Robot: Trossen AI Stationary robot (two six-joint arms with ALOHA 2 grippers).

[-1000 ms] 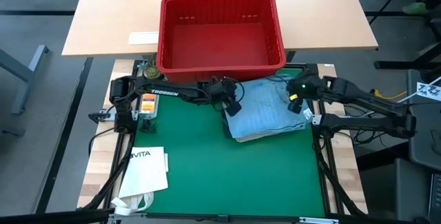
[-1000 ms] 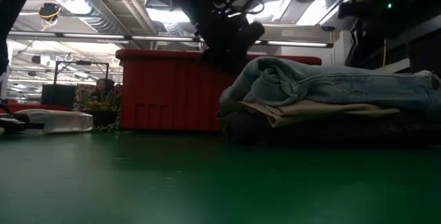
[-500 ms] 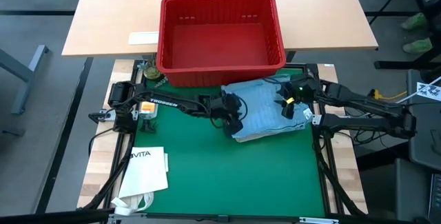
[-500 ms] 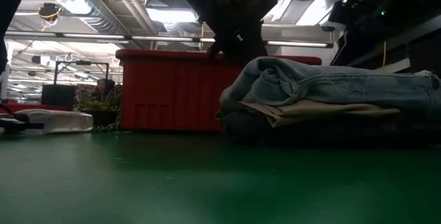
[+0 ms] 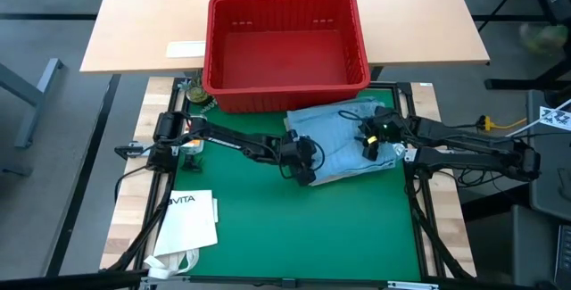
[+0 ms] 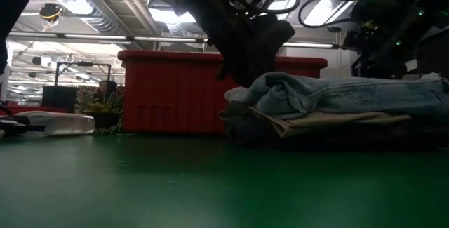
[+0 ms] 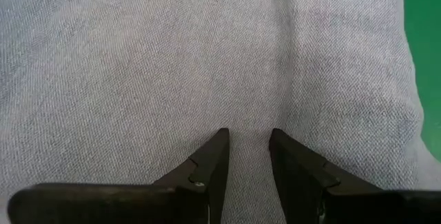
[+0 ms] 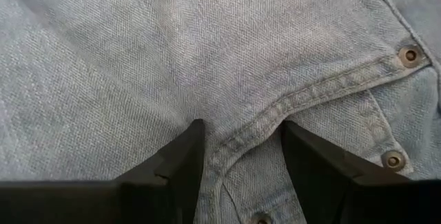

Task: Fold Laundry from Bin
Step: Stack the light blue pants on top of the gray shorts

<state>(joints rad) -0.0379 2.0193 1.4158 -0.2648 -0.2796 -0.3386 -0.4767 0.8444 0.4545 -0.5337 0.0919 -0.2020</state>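
While the red bin (image 5: pixel 285 45) sits empty at the upper centre of the high view, the folded jeans (image 5: pixel 343 138) top a stack just below it on the green mat (image 5: pixel 294 227). The left gripper (image 5: pixel 299 161) presses on the stack's left end, the right gripper (image 5: pixel 373 138) on its right end; both sets of jaws are parted, clasping nothing. The jeans' long axis runs left to right between them. The tan layer (image 6: pixel 330 119) and darker clothes beneath show only in the low view.

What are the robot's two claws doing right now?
Left end effector: open a little, fingertips down on the light blue jeans, gripping nothing.
Right end effector: open, fingertips down on the jeans, gripping nothing.
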